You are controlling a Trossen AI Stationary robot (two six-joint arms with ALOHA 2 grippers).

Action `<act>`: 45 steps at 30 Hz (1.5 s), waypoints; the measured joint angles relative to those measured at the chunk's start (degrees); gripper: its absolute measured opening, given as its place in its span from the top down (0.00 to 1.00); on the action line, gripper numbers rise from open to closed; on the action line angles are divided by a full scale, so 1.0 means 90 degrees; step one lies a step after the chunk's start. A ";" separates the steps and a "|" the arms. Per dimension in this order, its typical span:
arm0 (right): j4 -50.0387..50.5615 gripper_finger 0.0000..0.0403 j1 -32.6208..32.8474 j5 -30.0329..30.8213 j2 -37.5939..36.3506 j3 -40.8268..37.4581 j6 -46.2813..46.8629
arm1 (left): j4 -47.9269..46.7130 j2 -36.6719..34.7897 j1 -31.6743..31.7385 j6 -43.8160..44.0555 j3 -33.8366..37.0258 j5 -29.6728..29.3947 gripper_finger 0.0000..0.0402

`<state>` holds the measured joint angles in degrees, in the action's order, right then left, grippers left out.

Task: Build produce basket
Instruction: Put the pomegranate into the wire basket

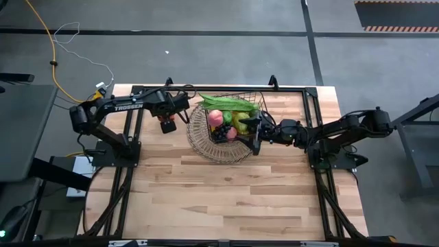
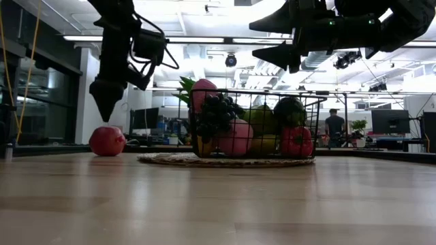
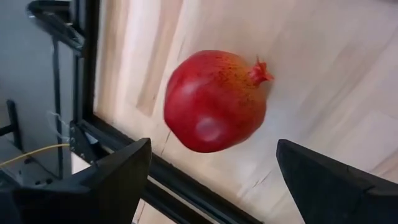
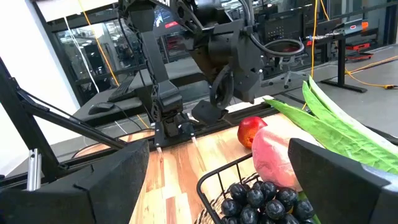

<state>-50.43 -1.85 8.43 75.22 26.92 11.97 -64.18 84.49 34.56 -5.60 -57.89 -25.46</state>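
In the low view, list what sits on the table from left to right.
Pomegranate → flat woven mat → wire basket heaped with produce, standing on the mat.

Bare table (image 1: 226,199) in front; full basket (image 1: 255,96) and pomegranate (image 1: 167,126) at the back.

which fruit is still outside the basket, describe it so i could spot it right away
Start at the dark wire basket full of produce at the table's far middle, then look toward the left arm. On the bare wood directly beneath the open left gripper lies a pomegranate. It is round and red with a small pointed crown, and is the only piece lying alone on the table.
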 joint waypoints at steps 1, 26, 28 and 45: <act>0.0000 0.07 -0.0002 0.0000 0.0000 0.0000 0.0000 | 0.0000 0.0001 0.0033 -0.0065 0.0000 0.0068 0.16; 0.0000 0.07 0.0000 0.0000 0.0000 0.0000 0.0000 | 0.0973 0.0105 0.1744 0.0270 0.0000 0.1831 0.16; 0.0000 0.07 -0.0001 0.0000 0.0000 0.0000 0.0000 | 0.0962 0.0206 0.1793 0.0272 0.0000 0.1827 0.16; 0.0048 0.07 0.0001 0.0000 0.0001 0.0000 0.0000 | 0.0907 0.0922 0.1779 0.0052 -0.0032 0.1804 0.16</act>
<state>-50.01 -1.85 8.43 75.23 26.92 11.97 -56.02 92.79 50.57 -5.13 -58.17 -9.23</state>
